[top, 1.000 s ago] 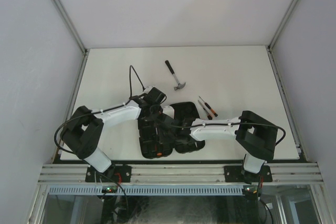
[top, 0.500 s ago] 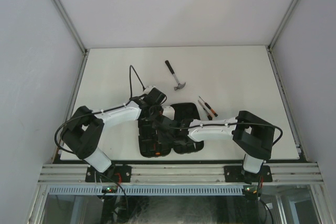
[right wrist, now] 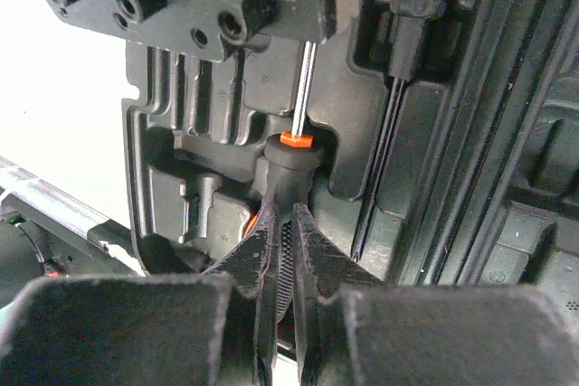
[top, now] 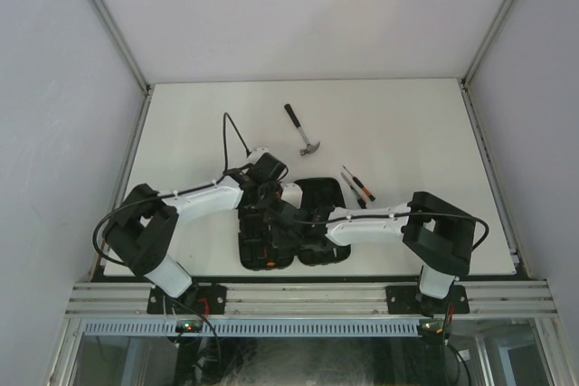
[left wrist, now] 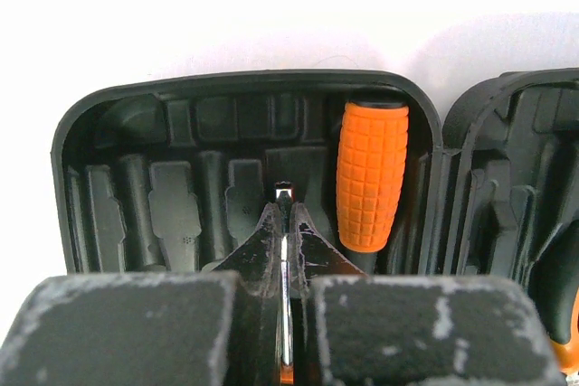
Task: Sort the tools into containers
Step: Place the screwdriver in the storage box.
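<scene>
Change: the right arm has crept slightly leftward over the open tool case (top: 323,189). The left arm has barely shifted. The claw hammer (top: 305,131) and two loose screwdrivers (top: 357,185) lie where they lay.
Left claw (left wrist: 284,198): pinched together on the bare steel shaft of a slim screwdriver (right wrist: 305,88).
Right claw (right wrist: 280,214): shut, pressing on the same screwdriver's black handle, just below its orange collar.
Screwdriver position: pinched by the left claw and pressed by the right above the moulded slots of one case half; it does not look seated yet.
Meaning: probably a handover or a two-claw guiding of this tool into its slot, with the hammer and the loose screwdrivers still to sort.
Already stowed: an orange ribbed grip (left wrist: 371,174) sits in a slot beside the hinge.
Worktop (top: 416,124): plain white and matte, with the case near its front edge and the hammer well apart behind it.
Room: white enclosure walls with aluminium rails along the edges.
</scene>
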`<action>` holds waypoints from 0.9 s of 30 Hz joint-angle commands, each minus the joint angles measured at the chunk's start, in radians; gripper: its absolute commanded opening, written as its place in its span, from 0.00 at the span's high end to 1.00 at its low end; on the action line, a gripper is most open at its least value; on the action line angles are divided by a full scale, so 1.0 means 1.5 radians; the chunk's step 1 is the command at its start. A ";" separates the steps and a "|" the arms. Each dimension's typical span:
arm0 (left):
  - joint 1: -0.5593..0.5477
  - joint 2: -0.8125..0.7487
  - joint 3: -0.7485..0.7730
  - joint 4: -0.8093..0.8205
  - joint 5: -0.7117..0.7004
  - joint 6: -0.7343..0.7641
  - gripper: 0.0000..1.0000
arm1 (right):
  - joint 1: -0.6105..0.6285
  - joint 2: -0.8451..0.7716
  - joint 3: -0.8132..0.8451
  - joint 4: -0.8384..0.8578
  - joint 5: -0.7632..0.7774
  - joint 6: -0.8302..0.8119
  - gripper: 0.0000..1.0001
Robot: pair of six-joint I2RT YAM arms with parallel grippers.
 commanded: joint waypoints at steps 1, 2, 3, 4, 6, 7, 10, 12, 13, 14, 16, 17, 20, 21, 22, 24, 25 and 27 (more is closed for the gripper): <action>-0.014 0.045 -0.065 -0.022 0.063 -0.025 1.00 | -0.001 0.011 -0.047 -0.188 -0.017 -0.086 1.00; -0.014 0.034 -0.062 -0.026 0.061 -0.022 1.00 | -0.003 -0.001 -0.038 -0.180 -0.025 -0.095 1.00; -0.014 0.024 -0.059 -0.029 0.057 -0.017 1.00 | -0.005 -0.013 -0.032 -0.167 -0.035 -0.104 1.00; -0.014 0.014 -0.052 -0.035 0.051 -0.015 0.98 | -0.007 -0.024 -0.029 -0.149 -0.052 -0.113 0.99; -0.014 -0.001 -0.035 -0.050 0.039 -0.010 0.96 | -0.012 -0.046 -0.025 -0.113 -0.076 -0.128 0.95; -0.014 -0.009 -0.027 -0.059 0.033 -0.008 0.95 | -0.012 -0.055 -0.021 -0.099 -0.082 -0.136 0.93; -0.012 -0.030 -0.004 -0.083 0.011 -0.006 0.92 | -0.014 -0.089 -0.012 -0.073 -0.097 -0.156 0.87; -0.011 -0.041 0.004 -0.095 0.001 -0.002 0.91 | -0.015 -0.116 -0.011 -0.056 -0.102 -0.168 0.81; -0.010 -0.046 0.007 -0.099 -0.003 0.000 0.90 | -0.015 -0.131 -0.011 -0.051 -0.101 -0.172 0.79; -0.009 -0.051 0.006 -0.101 -0.006 0.003 0.87 | -0.015 -0.146 -0.011 -0.046 -0.101 -0.178 0.77; -0.008 -0.060 0.006 -0.102 -0.009 0.012 0.81 | -0.014 -0.172 -0.011 -0.046 -0.092 -0.185 0.76; -0.007 -0.062 0.006 -0.104 -0.010 0.016 0.78 | -0.014 -0.184 -0.010 -0.053 -0.082 -0.188 0.75; -0.006 -0.082 0.011 -0.106 -0.015 0.030 0.73 | -0.008 -0.221 -0.017 -0.082 -0.023 -0.188 0.74; -0.006 -0.091 0.014 -0.105 -0.017 0.036 0.72 | -0.007 -0.236 -0.025 -0.090 -0.004 -0.185 0.73; -0.007 -0.099 0.018 -0.103 -0.018 0.044 0.71 | -0.008 -0.251 -0.034 -0.096 0.012 -0.181 0.72; -0.007 -0.112 0.027 -0.097 -0.020 0.069 0.68 | -0.017 -0.280 -0.057 -0.109 0.032 -0.174 0.69; -0.006 -0.117 0.033 -0.096 -0.023 0.073 0.68 | -0.026 -0.289 -0.066 -0.122 0.037 -0.169 0.68; -0.006 -0.126 0.043 -0.092 -0.024 0.110 0.66 | -0.044 -0.299 -0.076 -0.153 0.043 -0.166 0.66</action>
